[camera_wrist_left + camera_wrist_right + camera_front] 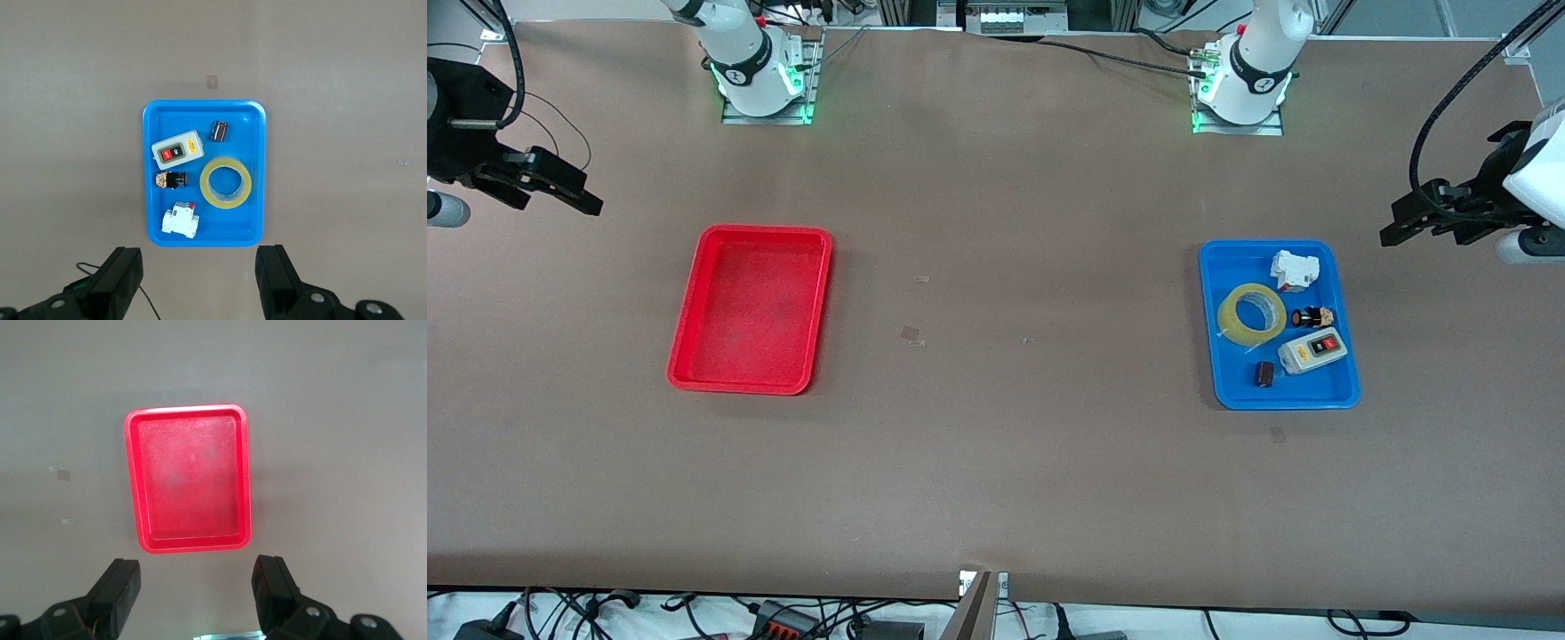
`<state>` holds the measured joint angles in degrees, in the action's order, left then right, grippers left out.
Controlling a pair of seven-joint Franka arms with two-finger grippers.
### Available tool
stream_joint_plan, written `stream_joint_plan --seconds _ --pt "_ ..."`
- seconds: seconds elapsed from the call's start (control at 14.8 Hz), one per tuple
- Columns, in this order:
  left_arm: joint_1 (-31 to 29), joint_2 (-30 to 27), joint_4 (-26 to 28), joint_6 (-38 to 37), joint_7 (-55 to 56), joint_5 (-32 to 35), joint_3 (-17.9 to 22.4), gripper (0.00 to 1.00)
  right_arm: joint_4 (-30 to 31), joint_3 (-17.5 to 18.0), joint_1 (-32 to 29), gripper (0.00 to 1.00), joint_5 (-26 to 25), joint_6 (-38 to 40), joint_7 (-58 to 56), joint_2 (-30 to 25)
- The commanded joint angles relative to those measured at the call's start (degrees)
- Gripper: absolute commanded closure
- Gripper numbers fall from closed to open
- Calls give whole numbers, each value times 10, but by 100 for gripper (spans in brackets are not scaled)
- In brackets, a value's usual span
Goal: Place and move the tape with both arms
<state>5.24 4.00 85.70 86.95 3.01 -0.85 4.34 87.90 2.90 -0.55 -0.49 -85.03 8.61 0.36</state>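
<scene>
The tape (1251, 313), a yellowish translucent ring, lies flat in the blue tray (1227, 391) toward the left arm's end of the table; it also shows in the left wrist view (226, 183). My left gripper (1409, 224) is open and empty, held high in the air beside the blue tray's outer end; in its wrist view (200, 280) the tray lies far below. My right gripper (574, 197) is open and empty, high near the right arm's end of the table, with the empty red tray (140, 520) below it in its wrist view (197, 597).
In the blue tray lie a white box with red and black buttons (1312, 350), a white breaker (1293, 269), a small black and tan part (1312, 316) and a small dark block (1264, 373). The red tray (694, 378) holds nothing. Bits of tape residue (911, 334) mark the table's middle.
</scene>
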Motion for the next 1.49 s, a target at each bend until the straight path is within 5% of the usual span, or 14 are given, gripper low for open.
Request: stream_joint_plan --seconds 0.0,0.74,1.15,1.42 --pt "0 0 -4 -1 -9 9 1 0 17 -2 5 2 -1 -6 -11 -22" --pt "-1 0 -1 -4 -4 10 0 0 13 -5 2 2 -1 -1 -32 -23" --pt "-18 55 3 -34 13 6 0 0 13 -5 1 2 -1 -3 -32 -20" --pt "-30 72 95 27 8 -5 -3 0 13 -5 1 2 -1 -5 -32 -19"
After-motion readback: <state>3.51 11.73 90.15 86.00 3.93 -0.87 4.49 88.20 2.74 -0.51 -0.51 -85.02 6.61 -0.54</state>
